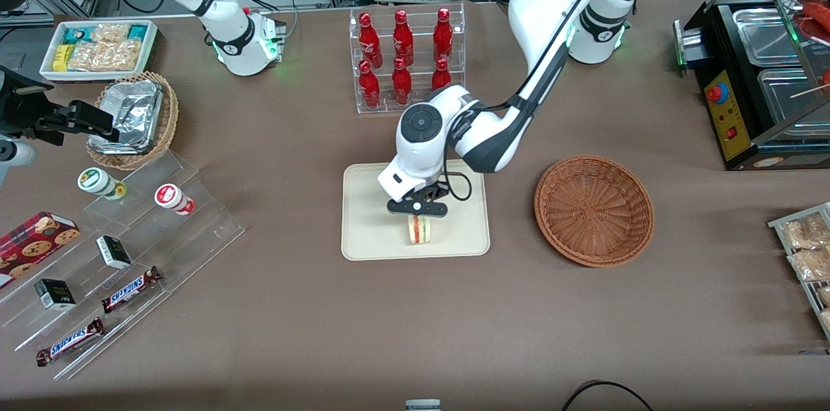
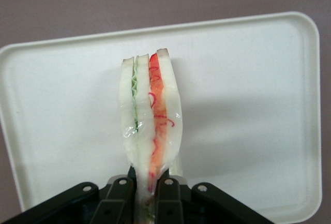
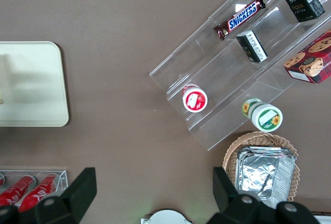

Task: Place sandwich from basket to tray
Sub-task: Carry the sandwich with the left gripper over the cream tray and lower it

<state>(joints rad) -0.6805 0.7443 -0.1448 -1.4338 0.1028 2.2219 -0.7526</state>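
Fingers (image 2: 166, 198) of your gripper (image 1: 418, 209) pinch the sandwich (image 1: 419, 230) by one end, holding it on edge over the cream tray (image 1: 363, 236). You can see pale bread slices with a green layer and a red-orange one (clear wrap glints over them). Your wicker basket (image 1: 594, 210) sits beside the tray

Black two-finger gripper (image 2: 146, 195): fingertips clamped on narrow end of pale triangular sandwich wedge (image 2: 150, 120), that end hidden between them. Finger bases cut by frame edge. Cream rectangular tray (image 2: 248, 79) beneath fingers: one corner out of frame.
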